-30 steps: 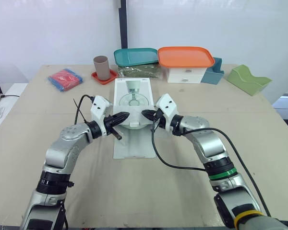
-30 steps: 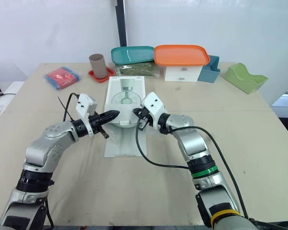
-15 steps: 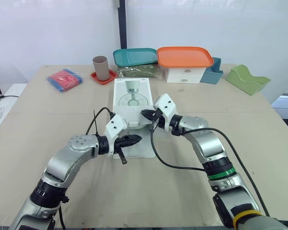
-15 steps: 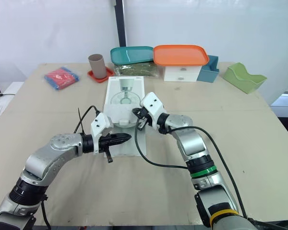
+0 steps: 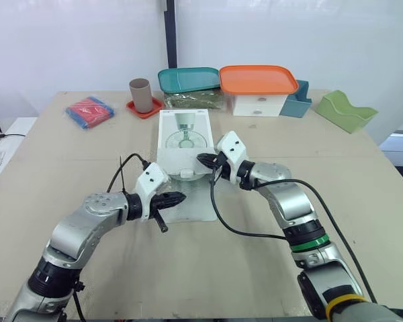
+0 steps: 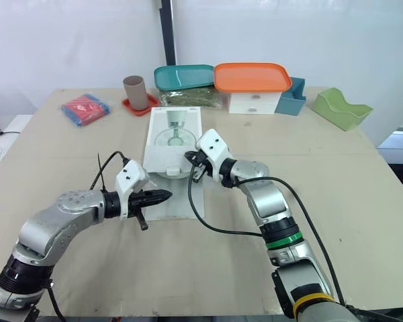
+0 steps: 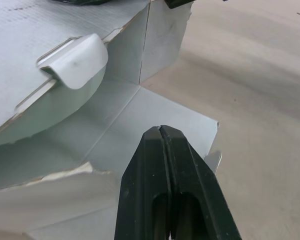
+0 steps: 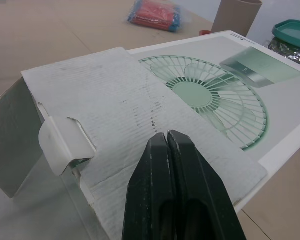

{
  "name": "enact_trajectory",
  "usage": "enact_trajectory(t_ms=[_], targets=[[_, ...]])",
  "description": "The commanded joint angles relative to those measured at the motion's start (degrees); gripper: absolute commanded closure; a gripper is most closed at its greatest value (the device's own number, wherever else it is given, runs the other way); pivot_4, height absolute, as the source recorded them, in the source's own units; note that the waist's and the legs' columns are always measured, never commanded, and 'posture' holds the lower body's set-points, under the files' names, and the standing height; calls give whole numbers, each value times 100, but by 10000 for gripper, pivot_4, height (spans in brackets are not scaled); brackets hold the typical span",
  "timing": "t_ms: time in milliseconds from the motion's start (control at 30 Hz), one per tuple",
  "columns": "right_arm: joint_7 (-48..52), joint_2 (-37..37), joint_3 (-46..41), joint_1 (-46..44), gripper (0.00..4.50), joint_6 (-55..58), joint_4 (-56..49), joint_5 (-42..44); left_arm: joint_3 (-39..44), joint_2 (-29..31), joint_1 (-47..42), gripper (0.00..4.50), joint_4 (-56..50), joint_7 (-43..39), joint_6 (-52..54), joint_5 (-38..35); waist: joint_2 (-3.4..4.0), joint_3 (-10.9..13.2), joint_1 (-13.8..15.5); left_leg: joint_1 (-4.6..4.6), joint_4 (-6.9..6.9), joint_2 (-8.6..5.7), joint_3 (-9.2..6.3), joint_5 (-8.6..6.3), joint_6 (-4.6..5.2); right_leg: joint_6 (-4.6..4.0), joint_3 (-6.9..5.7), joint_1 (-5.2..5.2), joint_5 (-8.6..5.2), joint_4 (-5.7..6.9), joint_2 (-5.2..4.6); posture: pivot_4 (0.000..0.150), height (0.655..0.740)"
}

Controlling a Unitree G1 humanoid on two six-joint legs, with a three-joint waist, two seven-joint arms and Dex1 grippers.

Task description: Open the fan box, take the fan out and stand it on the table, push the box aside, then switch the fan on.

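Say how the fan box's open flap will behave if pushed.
The flap is thin corrugated card, creased at its folds, so it will probably bend rather than shove the fan box. Its torn edges suggest it rips easily.

Our left gripper [image 5: 178,198] has moved. A second ago it was up beside the left side of the fan box [image 5: 185,134]. Then it came down toward the near edge of the table [image 5: 255,268] and reached out over the box's open flap [image 5: 198,204]. Now it has pulled back a little, and its tip is over about the middle of the flap.
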Motion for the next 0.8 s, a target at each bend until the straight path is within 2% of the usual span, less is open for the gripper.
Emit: enact_trajectory(t_ms=[33, 233, 533, 667, 800], targets=[[10, 6, 12, -10, 44729, 5, 63, -38, 320, 264, 57, 45000, -217, -62, 143, -139, 0, 0, -1, 0, 0, 0, 0, 0, 0, 0, 0, 0, 0, 0, 0, 1500, 7400], [28, 16, 24, -15, 44729, -11, 80, -56, 528, 543, 187, 45000, -152, -111, 172, -188, 0, 0, -16, 0, 0, 0, 1, 0, 0, 0, 0, 1, 0, 0, 0, 1500, 7400], [65, 35, 24, -30, 44729, -21, 93, -68, 1061, 156, -57, 45000, -465, -202, 348, -1278, 1, 1, -17, 0, -1, 1, 0, 0, 0, 0, 0, 1, 0, 0, 0, 1500, 7400], [63, 49, 37, -18, 44729, -16, 82, -72, 1033, 43, -330, 45000, -308, 132, 220, -1090, 0, 0, -17, 0, 0, 1, 0, 1, -1, 0, 0, 2, 0, 0, 0, 1500, 7400], [52, 85, 45, -13, 44729, -7, 66, -67, 559, 76, -451, 45000, -33, 396, 125, -533, 0, 0, -17, 1, -1, 1, 1, 1, -1, 0, 0, 1, 0, 0, 0, 1500, 7400]])
